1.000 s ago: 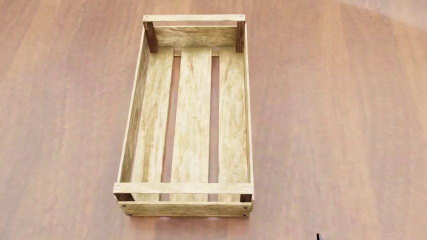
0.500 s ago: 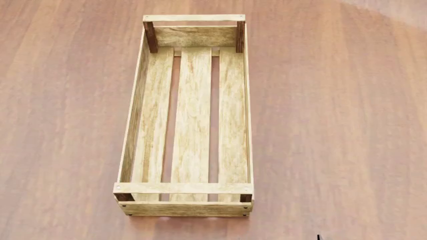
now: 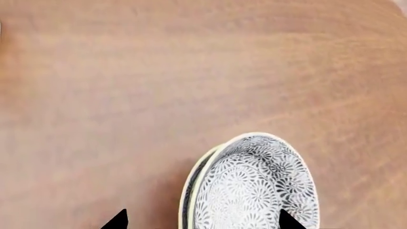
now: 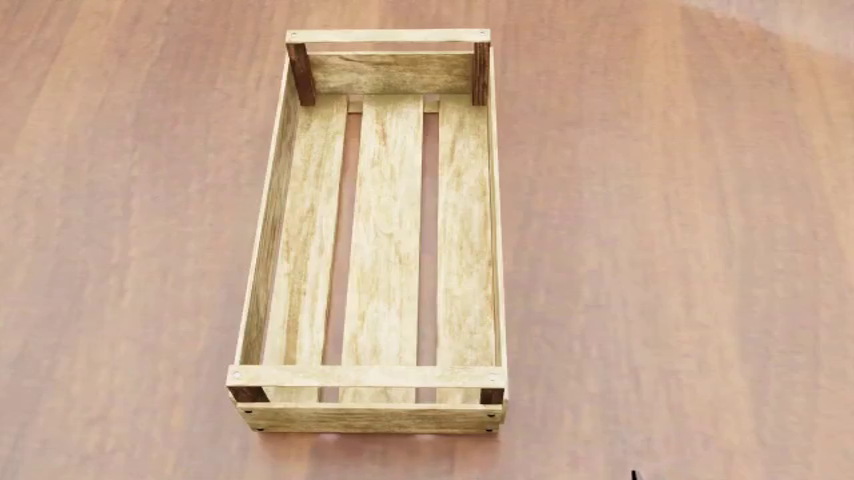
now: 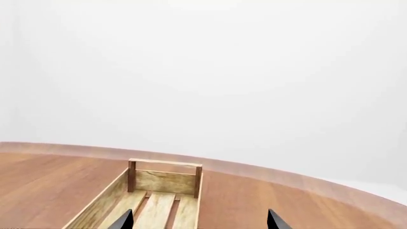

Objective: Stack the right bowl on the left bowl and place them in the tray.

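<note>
You see grey-and-white floral-patterned stacked bowls (image 3: 254, 188), a light-wood tray (image 4: 380, 390) with dark brown posts, and a reddish-brown table (image 4: 667, 250).

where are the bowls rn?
Only the left wrist view shows the bowls: nested, on bare table below the left gripper. Tray holds none.

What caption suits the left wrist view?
Left gripper open above two stacked patterned bowls on the wooden table.
</note>
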Robot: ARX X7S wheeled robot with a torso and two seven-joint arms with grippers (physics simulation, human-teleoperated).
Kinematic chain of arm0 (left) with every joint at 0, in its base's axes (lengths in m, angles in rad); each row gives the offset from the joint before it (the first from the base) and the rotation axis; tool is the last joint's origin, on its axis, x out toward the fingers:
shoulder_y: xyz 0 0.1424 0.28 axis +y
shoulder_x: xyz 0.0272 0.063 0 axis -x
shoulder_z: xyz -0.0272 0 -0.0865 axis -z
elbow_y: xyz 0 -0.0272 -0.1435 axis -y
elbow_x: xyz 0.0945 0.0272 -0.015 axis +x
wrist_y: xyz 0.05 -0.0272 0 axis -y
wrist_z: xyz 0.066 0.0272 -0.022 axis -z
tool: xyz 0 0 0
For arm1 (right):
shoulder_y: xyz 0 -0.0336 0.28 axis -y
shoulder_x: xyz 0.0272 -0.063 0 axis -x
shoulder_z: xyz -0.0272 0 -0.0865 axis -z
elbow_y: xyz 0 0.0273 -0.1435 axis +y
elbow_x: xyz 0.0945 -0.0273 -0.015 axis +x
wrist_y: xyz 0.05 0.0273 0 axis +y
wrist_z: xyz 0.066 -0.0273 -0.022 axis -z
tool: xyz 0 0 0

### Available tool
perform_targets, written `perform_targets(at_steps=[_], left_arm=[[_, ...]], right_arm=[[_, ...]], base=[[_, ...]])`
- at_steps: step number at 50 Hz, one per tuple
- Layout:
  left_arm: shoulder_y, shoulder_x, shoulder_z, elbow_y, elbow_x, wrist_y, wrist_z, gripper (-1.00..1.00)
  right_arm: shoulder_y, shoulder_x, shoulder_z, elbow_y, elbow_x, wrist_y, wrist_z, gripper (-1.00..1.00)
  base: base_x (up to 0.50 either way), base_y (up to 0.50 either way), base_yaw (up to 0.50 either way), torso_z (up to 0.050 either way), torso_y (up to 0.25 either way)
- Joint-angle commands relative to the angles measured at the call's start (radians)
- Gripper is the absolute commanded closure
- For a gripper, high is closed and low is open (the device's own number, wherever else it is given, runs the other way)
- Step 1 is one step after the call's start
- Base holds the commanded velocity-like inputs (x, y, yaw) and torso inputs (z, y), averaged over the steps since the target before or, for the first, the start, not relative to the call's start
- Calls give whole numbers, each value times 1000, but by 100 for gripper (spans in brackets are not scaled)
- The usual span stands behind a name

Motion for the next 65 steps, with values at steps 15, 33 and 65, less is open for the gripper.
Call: perform_targets(at_steps=[15, 33, 65], left_arm=[[-54, 24, 15, -84, 40, 29, 49, -100], [-93, 29, 50, -139, 74, 40, 69, -100], [-103, 33, 74, -142, 107, 56, 97, 100]], right_arm=[[9, -17, 10, 9, -24, 8, -18, -100], [11, -15, 7, 14, -25, 10, -13, -100], [14, -11, -4, 19, -31, 13, -7, -100]], base=[[0, 0, 0, 0, 0], [0, 0, 0, 0, 0], [0, 0, 0, 0, 0]])
